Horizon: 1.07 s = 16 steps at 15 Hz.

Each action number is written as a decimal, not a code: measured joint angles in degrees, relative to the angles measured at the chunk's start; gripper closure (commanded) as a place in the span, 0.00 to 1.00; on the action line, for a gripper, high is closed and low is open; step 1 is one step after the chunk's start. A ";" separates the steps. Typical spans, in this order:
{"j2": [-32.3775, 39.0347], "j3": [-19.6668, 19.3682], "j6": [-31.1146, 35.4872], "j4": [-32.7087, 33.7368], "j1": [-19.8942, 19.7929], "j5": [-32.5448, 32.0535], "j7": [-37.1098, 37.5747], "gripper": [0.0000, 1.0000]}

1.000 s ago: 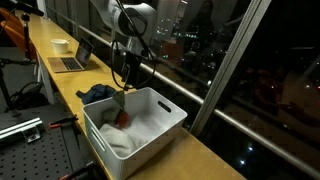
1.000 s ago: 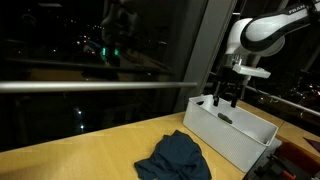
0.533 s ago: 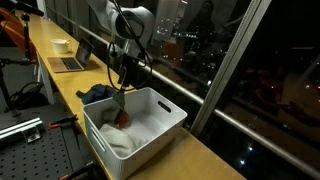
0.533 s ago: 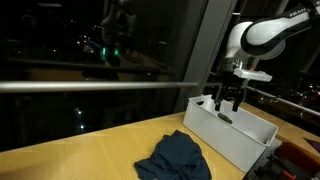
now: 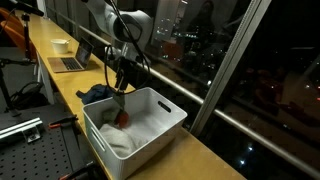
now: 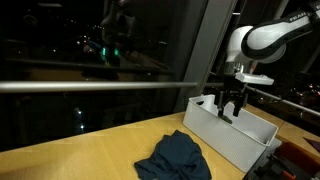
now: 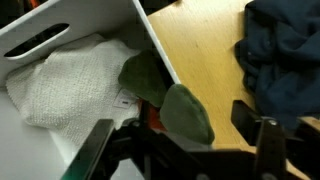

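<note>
Office-like lab: laptop (image 5: 70, 62) on long window-side counter (image 5: 75, 80).

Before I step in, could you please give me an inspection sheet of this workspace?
Surface: wooden counter along a window, bare around the bin except for a dark blue cloth.
Job's things: white bin holding a white towel, a red item and a green cloth at its wall. Whether the cloth drapes over the wall cannot be told.
Clutter: dark blue cloth crumpled on the counter beside the bin. A laptop and bowl sit at the far end.
End effector: over the bin, fingers wide apart above the green cloth.
Cables: thin black cable looping beside the arm.
Surroundings: dark window with city lights.
</note>
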 measured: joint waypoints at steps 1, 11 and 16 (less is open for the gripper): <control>0.00 0.00 0.44 -0.18 -0.02 0.00 -0.06 0.55; -0.46 -0.21 3.99 -3.19 -0.98 1.00 -1.81 0.99; -4.00 -0.08 3.78 -2.87 -0.69 1.08 -2.14 0.99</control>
